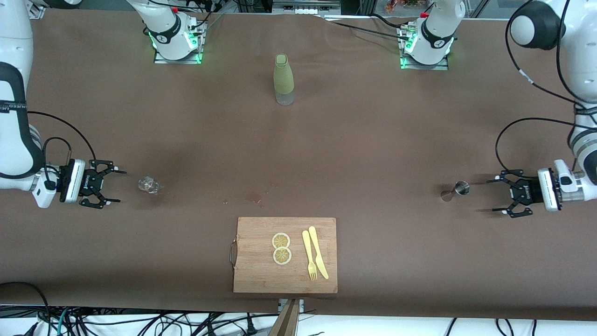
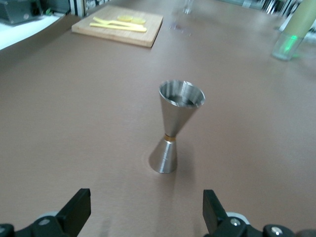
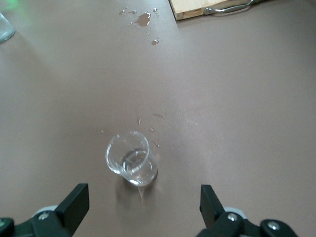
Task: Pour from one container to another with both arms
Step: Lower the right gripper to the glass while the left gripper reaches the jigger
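At the right arm's end of the table (image 1: pixel 373 140), the right gripper (image 1: pixel 108 186) sits low with its fingers spread wide, holding nothing. Just beside it stands the glass cup (image 1: pixel 148 185), upright and apart from the fingers; the right wrist view shows the cup (image 3: pixel 130 160) ahead of the gap between the open fingers (image 3: pixel 74 205). Near the middle, a green bottle (image 1: pixel 283 79) stands up by the arm bases, a small wet patch (image 1: pixel 254 198) marks the table, and a cutting board (image 1: pixel 252 275) carries two lemon slices (image 1: pixel 281 248), a yellow fork (image 1: pixel 308 255) and a knife (image 1: pixel 318 252). Toward the left arm's end the steel jigger (image 1: pixel 461 187) stands upright on the table. The left gripper (image 1: pixel 508 196) is near it, released and empty; in its wrist view the jigger (image 2: pixel 177 123) stands ahead of the open fingers (image 2: pixel 76 210), untouched.
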{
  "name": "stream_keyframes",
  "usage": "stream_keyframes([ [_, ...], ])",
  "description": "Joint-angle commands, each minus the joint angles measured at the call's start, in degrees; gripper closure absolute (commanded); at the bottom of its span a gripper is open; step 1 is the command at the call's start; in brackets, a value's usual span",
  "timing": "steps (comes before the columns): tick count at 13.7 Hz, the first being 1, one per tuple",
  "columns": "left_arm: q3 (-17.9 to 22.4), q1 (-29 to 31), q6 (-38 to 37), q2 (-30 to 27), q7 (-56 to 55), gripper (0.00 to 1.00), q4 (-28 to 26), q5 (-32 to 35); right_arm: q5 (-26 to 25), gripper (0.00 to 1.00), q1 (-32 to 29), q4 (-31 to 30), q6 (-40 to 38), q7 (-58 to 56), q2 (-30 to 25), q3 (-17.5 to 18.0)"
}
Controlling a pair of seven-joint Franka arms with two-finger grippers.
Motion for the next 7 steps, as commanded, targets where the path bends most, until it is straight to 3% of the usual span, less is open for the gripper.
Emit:
stream_keyframes([
  [1, 1.5, -0.1, -5.4, 4.4, 6.6, 0.00, 2.9, -6.8, 5.0, 0.00, -1.1, 0.3, -1.8, -7.2, 2.7, 0.2],
  [4, 2.9, -0.8, -8.4, 6.4, 11.6, 0.00, 2.3, -12.3, 10.7, 0.00, -1.1, 0.4, -3.6, -13.0, 5.7, 0.1],
  [7, 3.1, -2.2, -10.0, 8.4, 14.7, 0.00, 2.0, -17.7, 12.7, 0.00, -1.1, 0.4, -5.0, -16.5, 7.8, 0.1],
])
